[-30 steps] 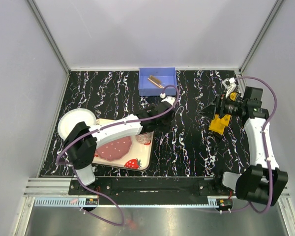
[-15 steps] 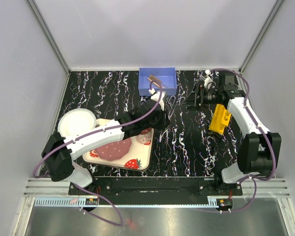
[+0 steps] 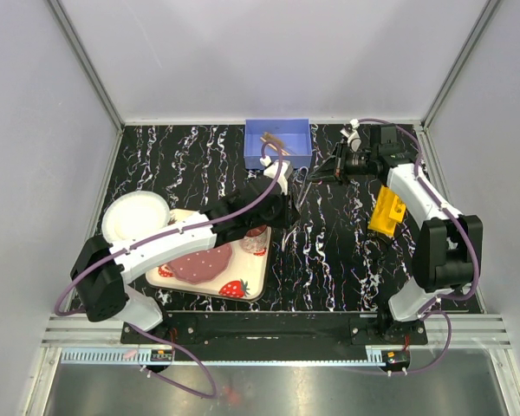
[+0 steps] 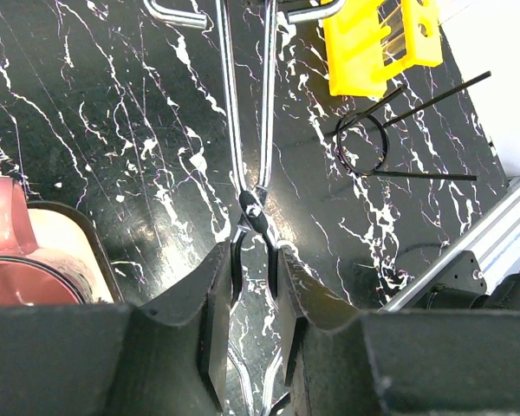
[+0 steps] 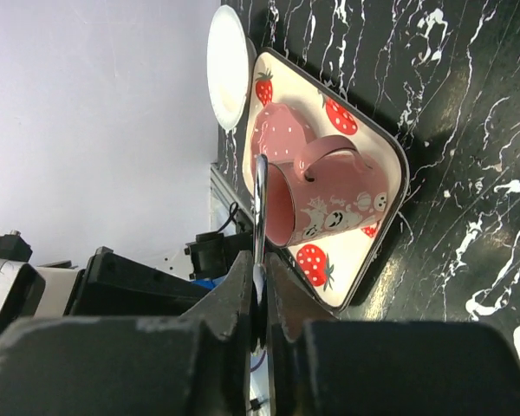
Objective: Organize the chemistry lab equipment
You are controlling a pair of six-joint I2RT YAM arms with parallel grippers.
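The metal scissor-like forceps [image 4: 256, 212] hung just in front of the blue bin's [image 3: 277, 161] right corner, held at both ends. The left gripper [image 4: 253, 260] was drawn in narrow around the blades just past the pivot, its pads seeming to touch the metal on either side. The right gripper [image 5: 258, 264] was pinched tight on the handle end, seen edge-on as a thin strip.

In front of the bin lay the broadest bare stretch of table [image 3: 182, 165], between the tray and the yellow rack. In front of the bin and to its left, the strawberry-print tray [image 3: 247, 269] with its upright pink cup [image 5: 325, 186] sat close under the left arm, and the white bowl [image 3: 134, 217] lay beyond it, touching the tray's far-left corner. Right of the bin and nearer the front, the long yellow holed rack [image 3: 387, 213] lay close to the right arm, with the black three-legged ring stand nearer the front edge still. The tan wooden clamp [image 3: 274, 142] lay inside the bin.

The table was black with white veining, boxed in by pale walls [image 3: 269, 61] behind the bin and at both sides.
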